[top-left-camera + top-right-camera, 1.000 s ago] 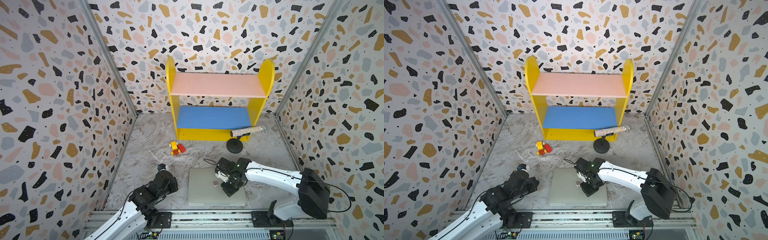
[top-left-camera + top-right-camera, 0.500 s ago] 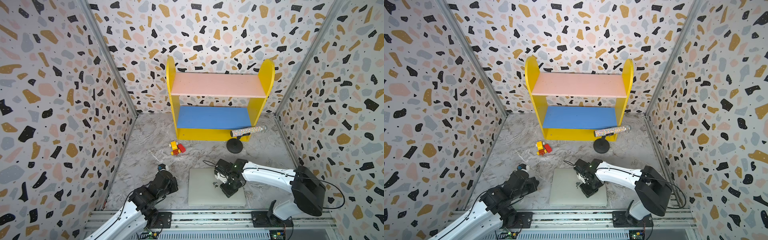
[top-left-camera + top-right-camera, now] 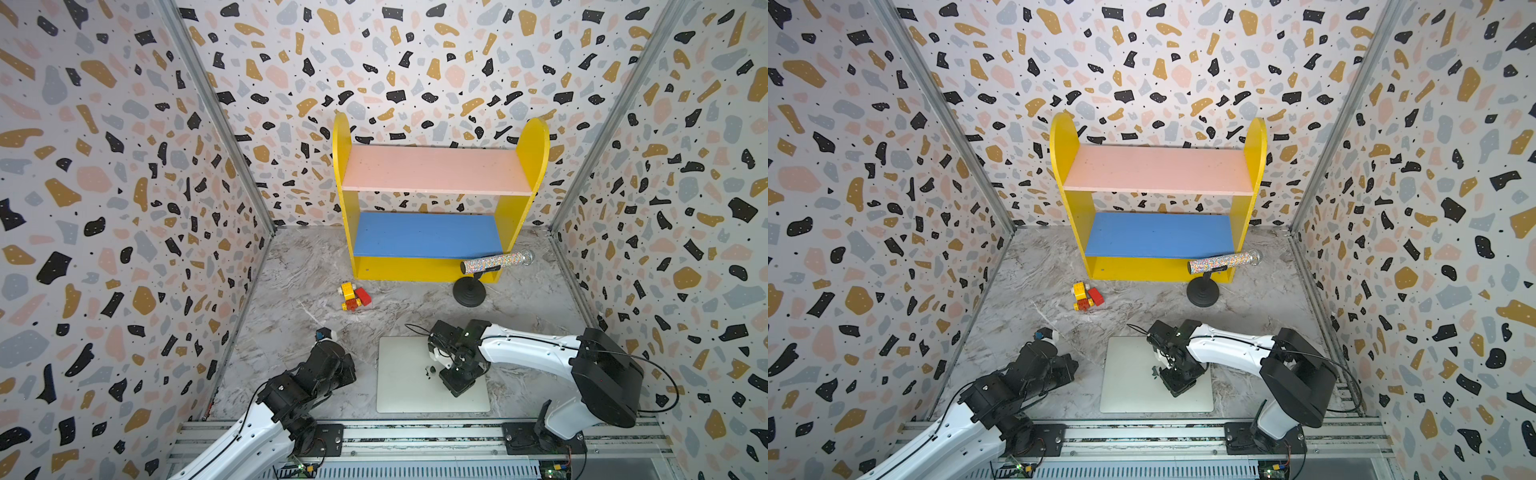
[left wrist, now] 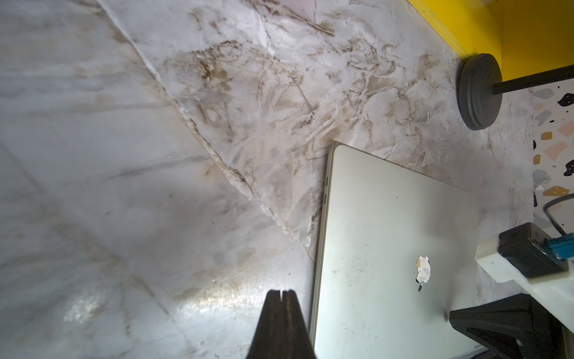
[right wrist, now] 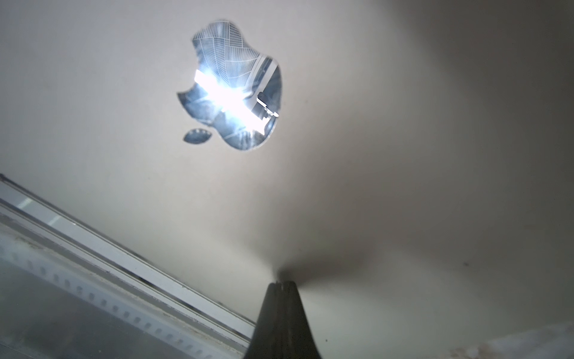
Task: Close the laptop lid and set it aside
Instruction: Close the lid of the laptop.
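The laptop [image 3: 403, 384] [image 3: 1129, 386] lies flat at the front middle of the marble table. Its silver-grey laptop lid [image 4: 372, 242] [image 5: 388, 149] is down, with the apple logo [image 5: 233, 90] [image 4: 423, 273] facing up. My right gripper [image 5: 282, 283] [image 3: 459, 380] [image 3: 1179, 380] is shut and empty. It points down, and its tip rests on the lid a little right of the logo. My left gripper [image 4: 281, 292] [image 3: 347, 368] [image 3: 1069, 365] is also shut and empty. It hangs over bare table just off the laptop's left edge.
A yellow shelf [image 3: 432, 270] with pink and blue boards stands at the back. A glittery microphone [image 3: 494, 262] on a black round stand [image 3: 469, 293] sits in front of it. Toy bricks [image 3: 353, 296] lie left of centre. Patterned walls enclose three sides. A metal rail [image 3: 415, 434] runs along the front.
My right arm's elbow has swung slightly left, and its gripper has sunk a little with the lid. The laptop's lid has gone down shut, and my left arm has stayed still.
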You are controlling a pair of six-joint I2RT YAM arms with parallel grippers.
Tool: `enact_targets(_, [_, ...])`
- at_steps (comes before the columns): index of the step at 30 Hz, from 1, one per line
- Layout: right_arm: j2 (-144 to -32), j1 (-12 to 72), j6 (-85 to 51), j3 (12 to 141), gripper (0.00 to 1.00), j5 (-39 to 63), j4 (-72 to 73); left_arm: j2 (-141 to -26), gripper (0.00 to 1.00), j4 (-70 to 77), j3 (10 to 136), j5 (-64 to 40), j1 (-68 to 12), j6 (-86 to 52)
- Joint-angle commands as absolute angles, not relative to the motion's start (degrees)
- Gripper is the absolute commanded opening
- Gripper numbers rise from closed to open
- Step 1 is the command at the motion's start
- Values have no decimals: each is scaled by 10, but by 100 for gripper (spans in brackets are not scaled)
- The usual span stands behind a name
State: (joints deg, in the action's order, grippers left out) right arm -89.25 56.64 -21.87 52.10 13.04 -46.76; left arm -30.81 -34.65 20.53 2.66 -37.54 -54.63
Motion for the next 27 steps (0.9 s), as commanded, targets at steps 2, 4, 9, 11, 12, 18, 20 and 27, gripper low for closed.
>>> enact_targets(2, [-869,569,-223,519,0,115,-476,-303,0,-341,219,27,-371,-534])
enact_targets(4, [-852,569,-226,522,0,104,-482,-302,0,-340,219,24,-371,-533])
enact_targets(9, [-791,568,-239,523,0,56,-495,-307,0,-335,220,16,-371,-528])
enact_targets(11, [-765,567,-246,520,0,34,-497,-309,0,-331,220,11,-371,-525])
enact_targets(12, [-750,566,-251,518,0,26,-497,-310,0,-328,220,7,-370,-524])
enact_targets(18, [-671,541,-275,491,24,-1,-498,-322,5,-314,218,-4,-371,-521])
enact_targets(20, [-644,524,-284,477,36,-3,-497,-325,11,-309,216,-10,-371,-520])
enact_targets(27, [-545,471,-327,423,82,4,-487,-330,32,-293,209,-33,-370,-517])
